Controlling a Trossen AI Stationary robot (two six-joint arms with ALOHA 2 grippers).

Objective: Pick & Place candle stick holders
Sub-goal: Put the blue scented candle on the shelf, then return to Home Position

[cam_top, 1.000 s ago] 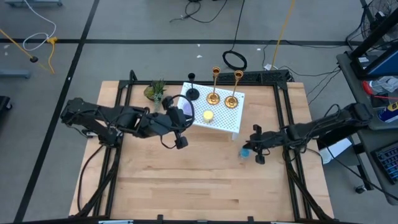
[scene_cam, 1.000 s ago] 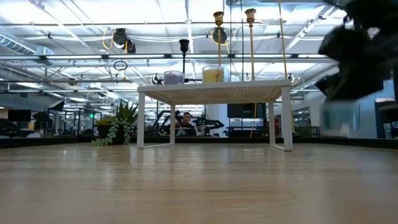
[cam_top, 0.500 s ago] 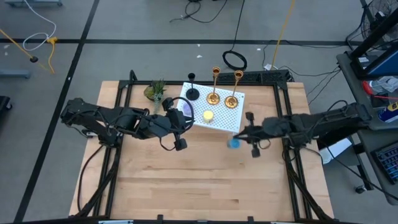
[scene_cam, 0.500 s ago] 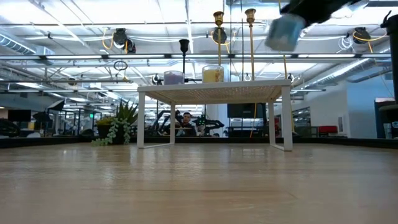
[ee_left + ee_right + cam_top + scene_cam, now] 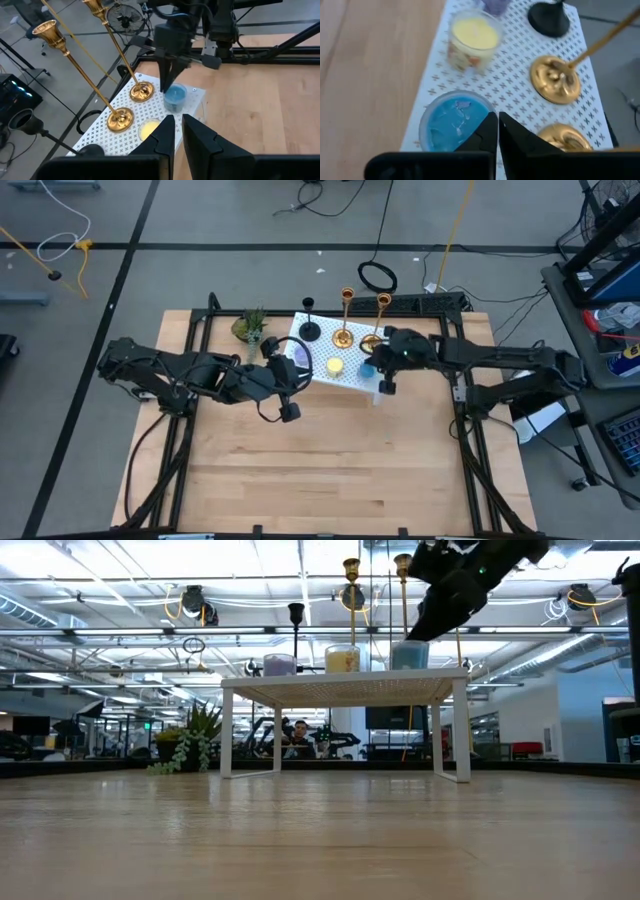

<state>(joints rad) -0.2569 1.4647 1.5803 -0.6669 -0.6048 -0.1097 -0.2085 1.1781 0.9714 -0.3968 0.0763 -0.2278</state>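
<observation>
Two brass candle stick holders (image 5: 343, 337) (image 5: 372, 342) and a shorter black one (image 5: 310, 330) stand on their round bases on the white perforated stand (image 5: 350, 380). In the left wrist view the brass bases (image 5: 120, 120) (image 5: 141, 91) and the black holder (image 5: 30, 125) show too. My right gripper (image 5: 497, 122) hangs over the stand's near right corner, shut on a blue candle jar (image 5: 367, 367). My left gripper (image 5: 178, 127) is part open and empty, at the stand's left end (image 5: 290, 375). My right gripper holds the blue candle jar by its rim (image 5: 487, 116), at the side toward the brass holders, pinched between the two fingers. The fingers (image 5: 167, 82) come from above, pointing down. The jar stands upright with its bottom on the stand (image 5: 410, 655).
A yellow candle jar (image 5: 335, 365) and a purple one (image 5: 298, 355) also stand on the stand. A small green potted plant (image 5: 250, 327) sits at the table's far left. The wooden table's near half (image 5: 320, 480) is bare.
My right gripper has carried the blue candle jar up from low over the table's right part, toward the far left. The jar now stands on the stand's near right corner. The left arm has kept still.
</observation>
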